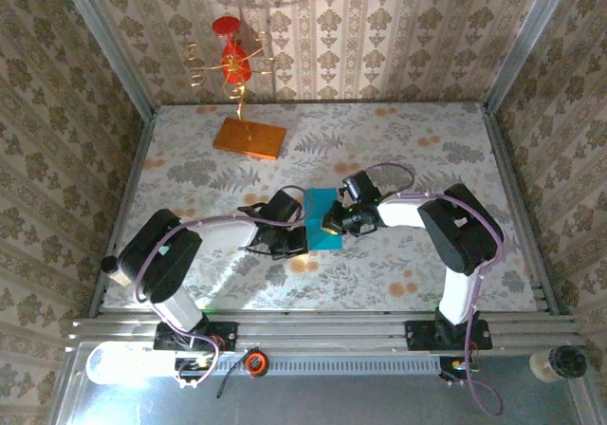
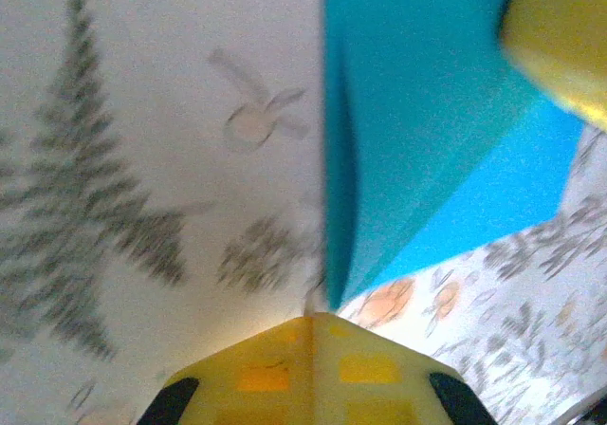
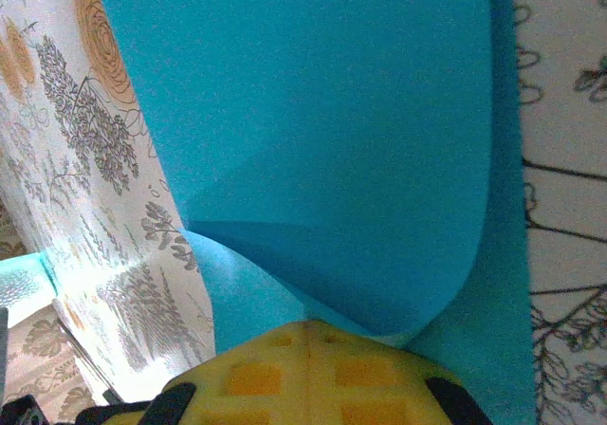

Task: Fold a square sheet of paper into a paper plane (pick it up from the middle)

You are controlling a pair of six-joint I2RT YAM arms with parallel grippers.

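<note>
The square sheet of paper (image 1: 321, 205) is curled over at the middle of the table (image 1: 427, 159), with the closed left gripper (image 2: 313, 319) at its 7 o'clock and the closed right gripper (image 3: 308, 324) at 3 o'clock. Edges should be lined up before the fold is pressed flat.

Top view was bright; hard glare burned out the frame rail (image 1: 114, 360) at 7 o'clock. Soft shadows lay on the table (image 1: 417, 150) under the arms. Left wrist view was blurred throughout. Right wrist view held the square sheet of paper (image 3: 332, 131) sharp, with washed-out glare at 8 o'clock
</note>
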